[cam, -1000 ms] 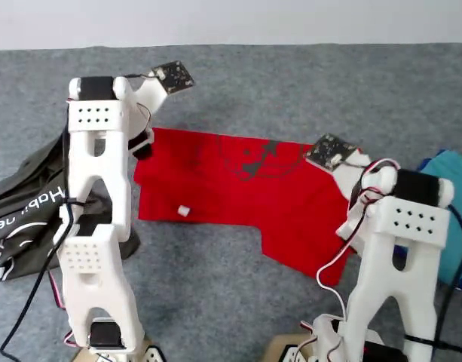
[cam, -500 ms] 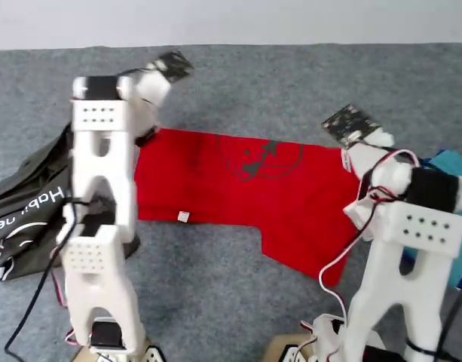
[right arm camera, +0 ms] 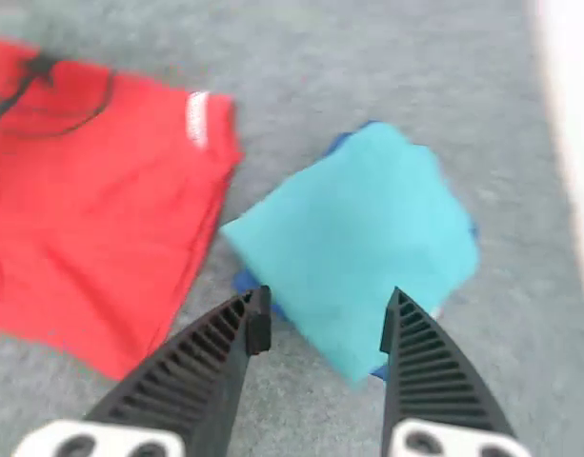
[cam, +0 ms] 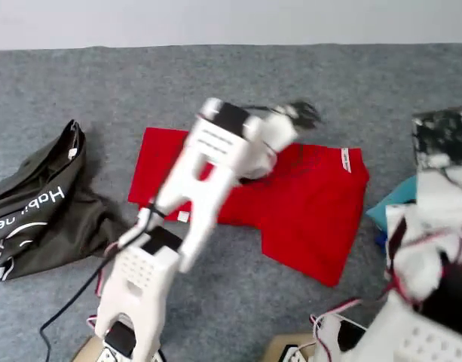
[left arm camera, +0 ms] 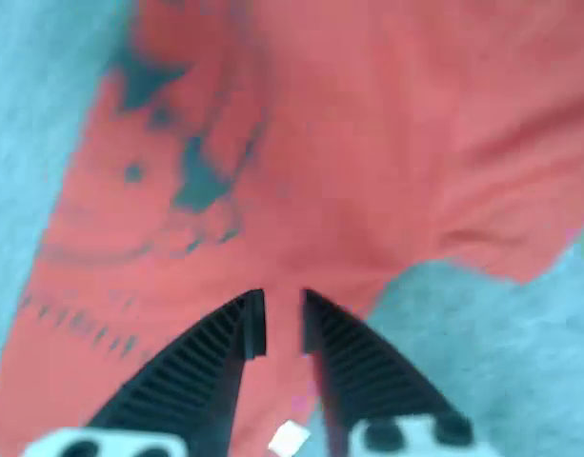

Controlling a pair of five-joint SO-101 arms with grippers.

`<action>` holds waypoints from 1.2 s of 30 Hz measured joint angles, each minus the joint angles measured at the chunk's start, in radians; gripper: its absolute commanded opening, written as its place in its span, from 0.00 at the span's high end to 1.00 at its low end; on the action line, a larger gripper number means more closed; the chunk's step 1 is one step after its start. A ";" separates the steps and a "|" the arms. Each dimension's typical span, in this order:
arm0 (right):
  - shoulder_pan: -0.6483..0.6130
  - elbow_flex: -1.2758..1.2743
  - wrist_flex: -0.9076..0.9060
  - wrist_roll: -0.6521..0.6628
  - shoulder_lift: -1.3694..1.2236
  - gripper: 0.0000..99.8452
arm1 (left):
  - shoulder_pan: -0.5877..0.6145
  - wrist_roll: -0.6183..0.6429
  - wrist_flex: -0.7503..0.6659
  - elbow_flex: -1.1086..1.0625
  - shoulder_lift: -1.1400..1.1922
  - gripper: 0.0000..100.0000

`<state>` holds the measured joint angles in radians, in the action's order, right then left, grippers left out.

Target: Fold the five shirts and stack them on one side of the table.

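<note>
hovering over the red shirt point(left arm camera: 368, 143), the left tool point(left arm camera: 282, 324) is barely apart, holding nothing — right tool point(right arm camera: 327, 319) half apart above the teal shirt point(right arm camera: 368, 238) on the grey counter point(cam: 215, 90).

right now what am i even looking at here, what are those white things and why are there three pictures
Those white frames are two small robot arms, each ending in a two-fingered gripper. The wide picture comes from a fixed camera looking down over the grey table. The other two come from cameras on each arm's wrist, so black fingers show in them. On the table lie a red shirt, laid out, a crumpled dark shirt and a folded teal shirt. The left gripper hangs over the red shirt, slightly open; the right gripper hangs half open above the teal one. Neither holds anything.
</note>
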<state>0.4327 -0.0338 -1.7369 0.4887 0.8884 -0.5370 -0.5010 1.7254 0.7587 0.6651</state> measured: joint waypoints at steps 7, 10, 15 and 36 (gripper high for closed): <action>0.120 0.002 -0.009 0.000 0.072 0.80 | -0.204 0.028 0.000 -0.003 0.049 0.80; 0.155 0.002 -0.009 0.000 0.072 0.80 | -0.249 0.028 0.000 -0.003 0.106 0.79; 0.175 0.002 -0.012 0.000 0.074 0.80 | -0.299 0.028 0.000 -0.003 0.149 0.79; 0.175 0.002 -0.012 0.000 0.160 0.80 | -0.334 -0.031 -0.002 -0.003 0.273 0.79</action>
<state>0.6076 -0.0322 -1.7492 0.4887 1.0480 -0.8715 -0.5317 1.7238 0.7557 0.9383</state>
